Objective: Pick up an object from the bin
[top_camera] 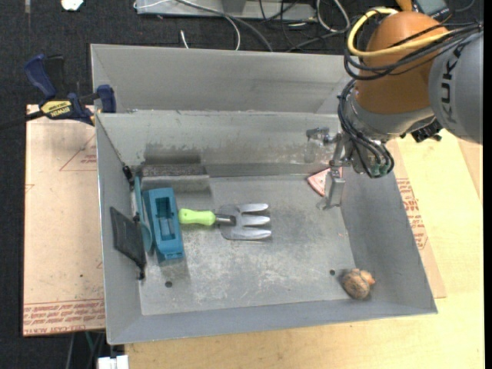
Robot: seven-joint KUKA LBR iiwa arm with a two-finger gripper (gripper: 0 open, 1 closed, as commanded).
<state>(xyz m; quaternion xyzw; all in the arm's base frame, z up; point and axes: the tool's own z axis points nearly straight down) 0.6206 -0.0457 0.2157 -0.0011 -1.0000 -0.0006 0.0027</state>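
Observation:
My gripper (pixel 332 192) hangs low at the right back part of the bin, close to the right wall. A small pink and white triangular piece (pixel 317 181) lies just left of it, touching or nearly touching; I cannot tell whether it is gripped. A small garden fork (pixel 244 221) with a metal head and a green handle (pixel 197 217) lies in the middle of the floor, well to the left of the gripper. A brownish, stone-like lump (pixel 357 282) sits in the front right corner.
Along the left wall lie a blue tape dispenser (pixel 164 224), a black flat piece (pixel 127 234) and a thin teal stick (pixel 136 194). The arm with its orange cover and cables stands above the bin's right back corner.

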